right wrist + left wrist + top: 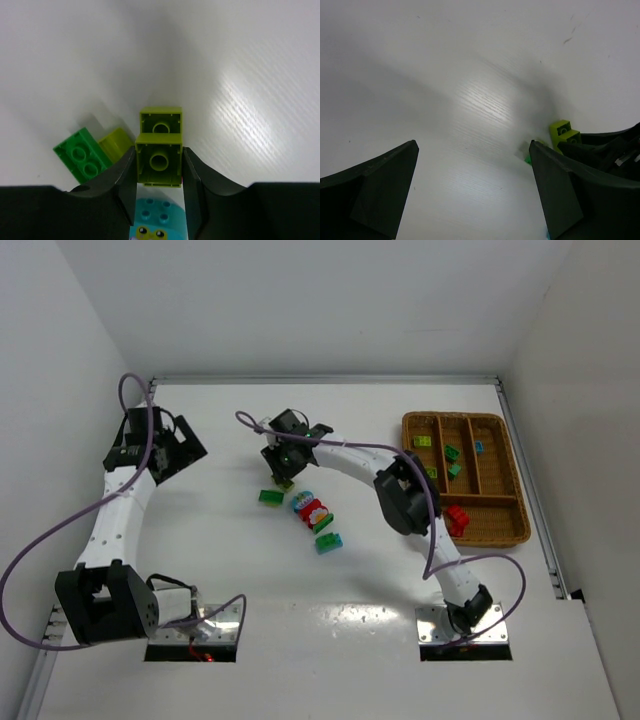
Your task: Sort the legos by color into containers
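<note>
Left gripper (188, 452) is hovering far left of the tray (455, 417), well apart from it. Its fingers (375, 190) are standing wide apart with nothing between them, and only bare table (470, 75) is showing under them. Green brick (270, 497) is lying flat on the table left of the tray, hollow underside up, with a small lime piece (116, 144) sitting just beside it. Right gripper (286, 480) is reaching out left of the tray, just beside the green brick. Its fingers (125, 175) are clamping a lime brick (160, 145) from both sides, with the hollow underside facing the wrist camera; cannot tell whether it is touching the table. Stack (312, 510) is lying between the green brick and the tray: teal, white printed and red pieces joined, with a green one at its near end. Teal brick (328, 542) is lying alone just on the near side of the stack, left of the tray's near corner. Inside the tray, two lime bricks (423, 441) are sitting in the left long compartment. Two green bricks (452, 452) are sitting in the middle one and a small teal piece (479, 447) in the right one. Red bricks (457, 514) are sitting in the cross compartment at the near end, partly hidden by the right arm (405, 502).
</note>
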Robot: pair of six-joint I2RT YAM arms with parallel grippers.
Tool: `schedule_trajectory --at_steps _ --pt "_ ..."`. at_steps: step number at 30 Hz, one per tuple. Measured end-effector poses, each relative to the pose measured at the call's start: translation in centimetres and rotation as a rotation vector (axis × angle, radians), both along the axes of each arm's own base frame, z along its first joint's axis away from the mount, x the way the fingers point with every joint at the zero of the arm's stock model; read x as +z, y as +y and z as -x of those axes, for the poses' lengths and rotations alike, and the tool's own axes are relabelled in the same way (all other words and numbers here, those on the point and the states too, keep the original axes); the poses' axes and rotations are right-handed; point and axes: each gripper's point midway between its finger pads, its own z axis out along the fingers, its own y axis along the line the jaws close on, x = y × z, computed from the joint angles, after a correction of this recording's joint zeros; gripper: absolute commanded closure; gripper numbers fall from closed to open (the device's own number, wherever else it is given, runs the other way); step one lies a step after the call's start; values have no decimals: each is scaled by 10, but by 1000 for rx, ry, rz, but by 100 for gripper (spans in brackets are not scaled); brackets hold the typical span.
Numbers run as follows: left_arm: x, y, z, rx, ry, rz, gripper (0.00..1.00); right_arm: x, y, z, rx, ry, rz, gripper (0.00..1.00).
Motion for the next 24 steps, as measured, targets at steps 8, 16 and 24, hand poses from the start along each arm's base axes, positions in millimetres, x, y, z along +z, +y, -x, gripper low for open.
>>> schedule_trajectory --at_steps 8,16,24 --pt "-3 -81 -6 -387 -97 251 0 61 -54 35 -50 140 -254 80" --pt "29 -196 20 -879 -248 520 0 175 -146 64 -83 164 -685 80" --pt "46 -274 66 -1274 -278 656 3 207 -134 115 74 274 -820 80"
